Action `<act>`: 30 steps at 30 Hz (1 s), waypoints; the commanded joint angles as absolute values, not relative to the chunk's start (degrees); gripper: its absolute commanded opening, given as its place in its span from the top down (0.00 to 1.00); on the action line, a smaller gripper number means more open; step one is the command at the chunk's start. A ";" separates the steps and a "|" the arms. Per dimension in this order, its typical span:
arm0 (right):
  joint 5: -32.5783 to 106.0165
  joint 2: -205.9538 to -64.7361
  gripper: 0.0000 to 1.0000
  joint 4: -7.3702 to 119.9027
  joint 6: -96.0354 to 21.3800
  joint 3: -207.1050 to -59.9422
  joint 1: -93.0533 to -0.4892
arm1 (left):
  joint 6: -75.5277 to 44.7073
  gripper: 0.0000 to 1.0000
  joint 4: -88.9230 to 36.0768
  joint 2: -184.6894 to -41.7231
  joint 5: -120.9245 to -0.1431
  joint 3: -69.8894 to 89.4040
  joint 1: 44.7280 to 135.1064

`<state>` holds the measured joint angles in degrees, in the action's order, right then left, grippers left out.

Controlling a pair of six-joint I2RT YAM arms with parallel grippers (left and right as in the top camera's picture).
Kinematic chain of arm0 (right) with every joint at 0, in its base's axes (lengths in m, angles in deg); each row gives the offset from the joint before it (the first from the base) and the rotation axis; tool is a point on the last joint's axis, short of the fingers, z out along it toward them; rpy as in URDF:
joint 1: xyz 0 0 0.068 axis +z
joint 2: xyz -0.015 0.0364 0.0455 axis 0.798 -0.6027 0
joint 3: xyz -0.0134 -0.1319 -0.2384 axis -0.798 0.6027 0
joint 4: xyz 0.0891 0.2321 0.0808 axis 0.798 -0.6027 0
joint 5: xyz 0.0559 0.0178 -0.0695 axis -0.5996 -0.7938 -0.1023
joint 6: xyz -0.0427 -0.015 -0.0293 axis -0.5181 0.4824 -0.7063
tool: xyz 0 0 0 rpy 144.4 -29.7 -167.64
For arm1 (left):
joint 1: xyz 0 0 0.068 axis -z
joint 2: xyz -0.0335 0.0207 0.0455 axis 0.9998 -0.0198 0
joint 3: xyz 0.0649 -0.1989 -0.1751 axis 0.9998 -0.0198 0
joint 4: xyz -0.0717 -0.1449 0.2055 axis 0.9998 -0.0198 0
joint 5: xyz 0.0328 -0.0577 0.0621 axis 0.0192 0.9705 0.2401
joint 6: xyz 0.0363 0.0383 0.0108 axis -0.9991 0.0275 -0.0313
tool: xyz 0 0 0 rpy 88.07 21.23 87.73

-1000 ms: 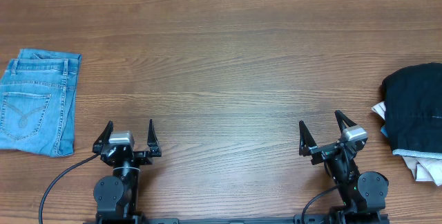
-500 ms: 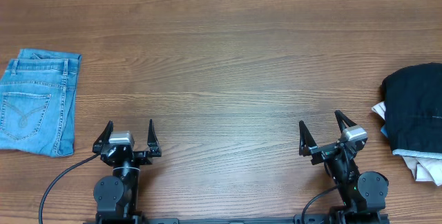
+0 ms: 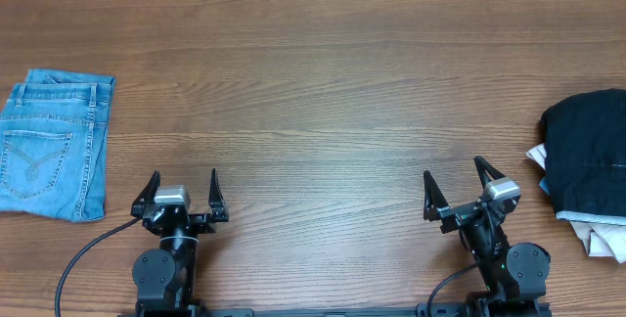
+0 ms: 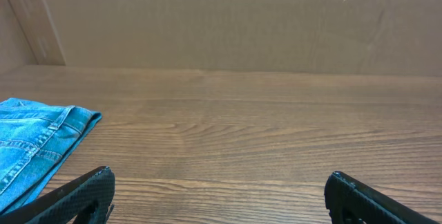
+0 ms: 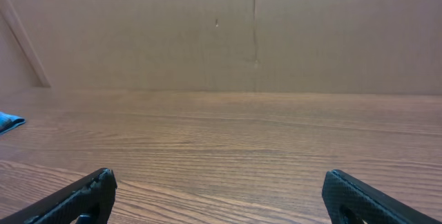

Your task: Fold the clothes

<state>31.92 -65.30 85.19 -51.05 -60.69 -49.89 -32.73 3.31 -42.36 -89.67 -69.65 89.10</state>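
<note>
The light blue denim jeans lie folded into a flat rectangle at the table's far left, one stitched back pocket facing up. Their edge also shows at the left of the left wrist view. A sliver of blue shows at the far left of the right wrist view. My left gripper is open and empty near the front edge, right of the jeans and apart from them. My right gripper is open and empty near the front edge on the right side.
A dark navy garment lies bunched at the right edge on top of a whitish-beige cloth. A brown cardboard wall stands along the far side of the wooden table.
</note>
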 commanded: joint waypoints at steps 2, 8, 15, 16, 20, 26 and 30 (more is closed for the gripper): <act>32.27 -64.74 0.00 85.57 -51.12 -60.12 -49.62 | -33.28 0.00 3.44 -41.83 -88.95 -69.85 88.73; 32.25 -64.74 0.00 85.57 -51.12 -60.12 -49.62 | -33.30 0.00 3.47 -41.83 -88.97 -69.85 88.73; 32.25 -64.74 0.00 85.57 -51.08 -60.12 -49.62 | -33.28 0.00 3.47 -41.83 -88.99 -69.85 88.73; 32.25 -64.74 0.00 85.57 -51.01 -60.12 -49.62 | -33.28 0.00 3.47 -41.83 -88.99 -69.85 88.73; 32.25 -64.74 0.00 85.54 -51.01 -60.12 -49.62 | -33.26 0.00 3.47 -41.83 -88.99 -69.85 88.73; 32.31 -64.74 0.00 85.57 -51.01 -60.14 -49.62 | -33.15 0.00 3.55 -41.83 -88.55 -69.82 88.73; 33.15 -65.24 0.00 85.06 -50.97 -61.71 -49.62 | -30.20 0.00 1.89 -42.12 -88.62 -65.82 88.73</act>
<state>31.92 -65.30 85.17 -51.03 -60.69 -49.89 -32.14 3.03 -42.36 -89.41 -69.52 89.10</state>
